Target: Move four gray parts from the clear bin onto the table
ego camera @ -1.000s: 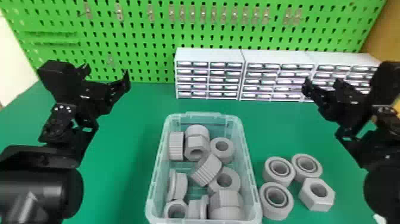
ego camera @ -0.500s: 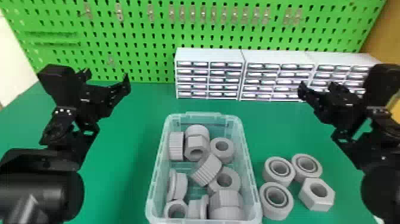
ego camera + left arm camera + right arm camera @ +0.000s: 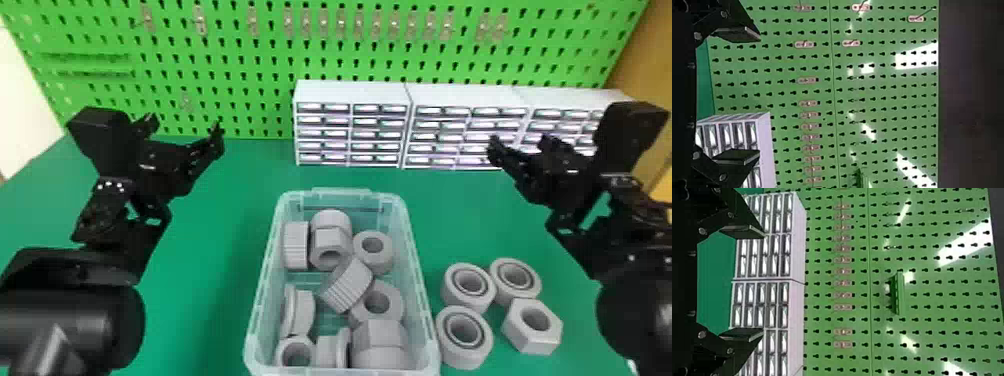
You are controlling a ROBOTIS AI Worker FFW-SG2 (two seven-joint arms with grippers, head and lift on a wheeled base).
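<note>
My right end effector [image 3: 763, 283] just drifted inward, wide and empty; left end effector [image 3: 759, 96] was too. Four parts [image 3: 530, 341] sat on the counter [image 3: 210, 300] by the bin [image 3: 419, 280], so I figured done.

The black two-fingered right gripper [image 3: 520, 141] has been carried inward, toward the robot's left, over the last second, and its nearer fingertip has been brought farther across the front of the white, boxy middle drawer cabinet [image 3: 465, 95]. More of the arm behind it has been drawn into the head view. The matching black left gripper [image 3: 186, 124] has been shifted inward too, toward the robot's right (only slightly, a smaller change than on the other side).
</note>
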